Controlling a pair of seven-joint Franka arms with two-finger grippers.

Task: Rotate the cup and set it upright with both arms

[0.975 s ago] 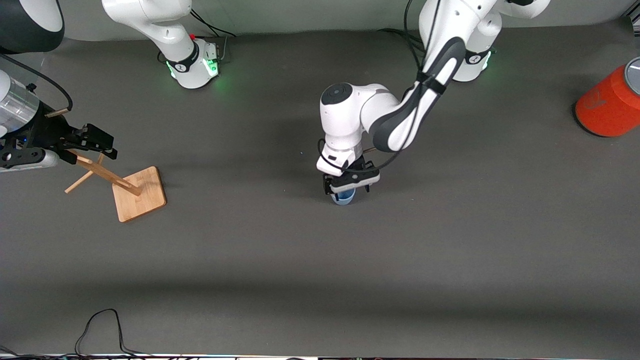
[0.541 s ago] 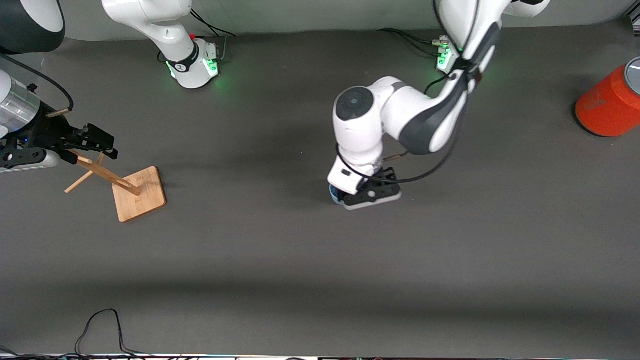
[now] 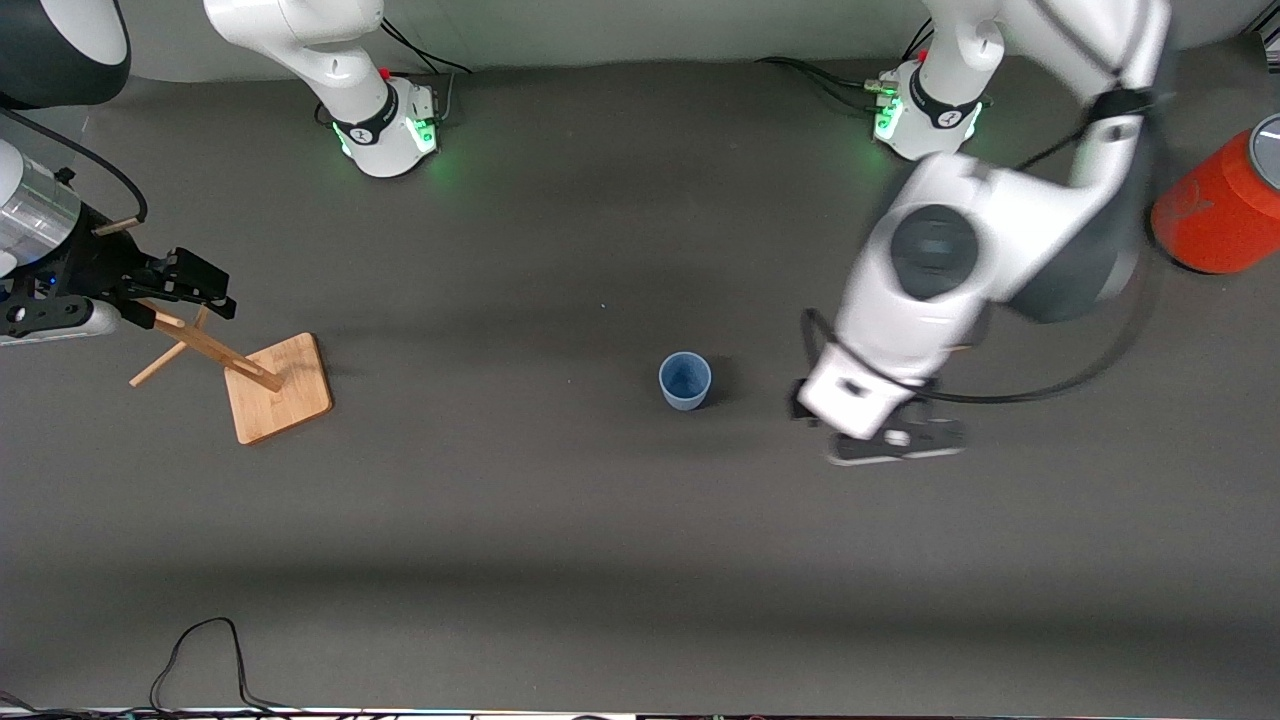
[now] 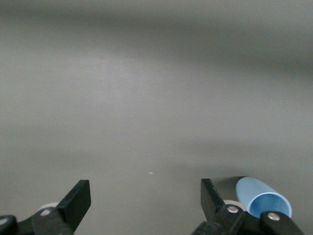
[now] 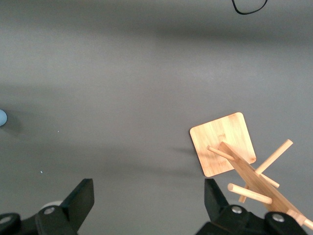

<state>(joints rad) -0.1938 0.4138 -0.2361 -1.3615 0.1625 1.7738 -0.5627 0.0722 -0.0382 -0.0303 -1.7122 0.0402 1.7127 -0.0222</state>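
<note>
Standing mouth-up on the counter (image 3: pixel 560 520), the light-blue cup (image 3: pixel 685 380) rested beside the left end effector (image 3: pixel 893 440) and clear of it, toward the right arm's end; its long axis ran vertical, open rim upward. The left end effector hovered over bare counter, fingers spread and empty. The uprighting looked complete, so the next move likely called only for withdrawal. The right end effector (image 5: pixel 146 210) waited, fingers spread, above the wooden rack (image 3: pixel 262 380).

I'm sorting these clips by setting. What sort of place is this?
Probably a robotics lab bench: two arms bolted to a grey table, with test props, a blue cup, a wooden rack and an orange can.
</note>
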